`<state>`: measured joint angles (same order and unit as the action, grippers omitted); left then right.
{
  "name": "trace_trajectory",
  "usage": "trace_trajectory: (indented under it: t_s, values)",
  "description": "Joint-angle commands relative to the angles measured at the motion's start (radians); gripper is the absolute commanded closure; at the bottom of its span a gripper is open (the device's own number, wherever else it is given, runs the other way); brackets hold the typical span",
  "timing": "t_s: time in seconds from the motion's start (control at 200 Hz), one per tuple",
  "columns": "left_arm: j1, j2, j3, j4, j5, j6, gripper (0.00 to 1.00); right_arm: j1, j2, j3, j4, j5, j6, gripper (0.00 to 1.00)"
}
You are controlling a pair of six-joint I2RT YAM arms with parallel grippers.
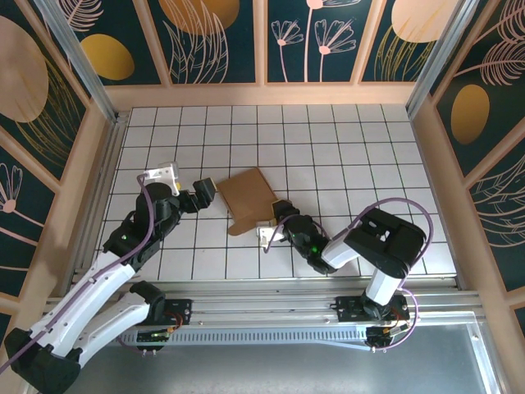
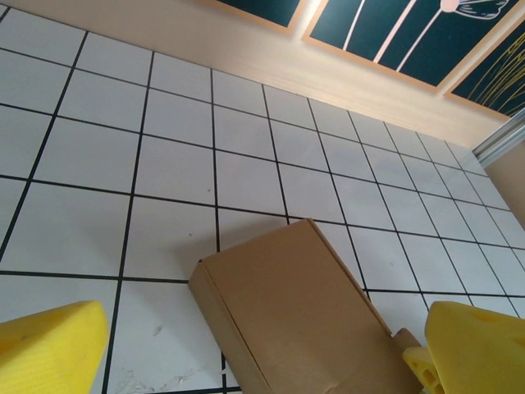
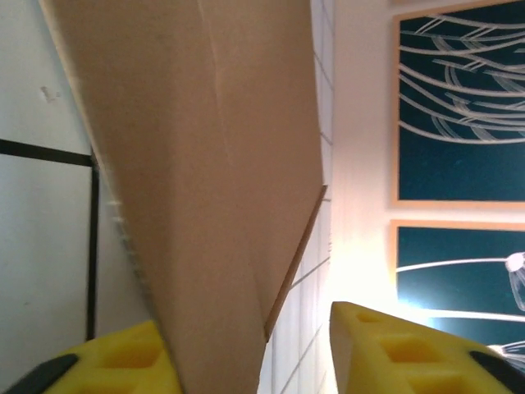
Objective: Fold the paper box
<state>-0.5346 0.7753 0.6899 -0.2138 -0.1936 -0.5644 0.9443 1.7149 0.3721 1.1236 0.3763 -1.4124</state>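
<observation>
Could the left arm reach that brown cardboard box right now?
Probably yes: the open left end effector sits just beside the paper box, nothing between them, and the right end effector is at the opposite corner.

We are looking down on a white gridded table, where the paper box, brown and low, is lying near the middle, turned askew to the grid lines. The left gripper is hovering just beside its left edge, pointing toward it. The right gripper is reaching in at the box's near right corner, meeting the cardboard there; we are not making out its jaws.
</observation>
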Motion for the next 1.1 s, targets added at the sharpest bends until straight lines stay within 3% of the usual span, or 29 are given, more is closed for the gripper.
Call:
trace_trajectory:
  t_s: [0.0,0.105,0.2,0.275,0.385,0.586,0.681,0.886,1.091]
  values:
    - [0.002,-0.028,-0.023,-0.002,-0.017,0.027,0.01,0.001,-0.014,0.009,0.073,0.021,-0.022,0.67]
    - [0.003,-0.040,-0.021,0.009,-0.018,0.053,0.01,0.010,-0.091,-0.003,0.004,0.019,-0.031,0.85]
    - [0.002,-0.050,-0.007,0.007,-0.024,0.077,0.01,0.032,-0.199,0.010,-0.165,0.026,-0.006,0.89]
    - [0.002,-0.056,0.021,0.002,-0.013,0.102,0.01,0.045,-0.348,0.107,-0.536,-0.012,0.112,0.94]
    - [0.002,-0.052,0.080,-0.001,0.030,0.167,0.01,-0.008,-0.488,0.413,-1.179,-0.241,0.382,1.00]
    - [0.002,-0.015,0.185,-0.035,0.135,0.333,0.01,-0.158,-0.306,0.954,-1.934,-0.541,0.478,1.00]
    - [0.002,-0.018,0.204,-0.054,0.203,0.392,0.01,-0.187,-0.140,1.181,-2.193,-0.587,0.493,1.00]
    - [0.002,-0.083,0.194,-0.061,0.283,0.451,0.01,-0.222,0.040,1.405,-2.304,-0.573,0.487,1.00]
    - [0.002,-0.116,0.192,-0.082,0.271,0.489,0.01,-0.228,0.138,1.467,-2.335,-0.495,0.478,1.00]
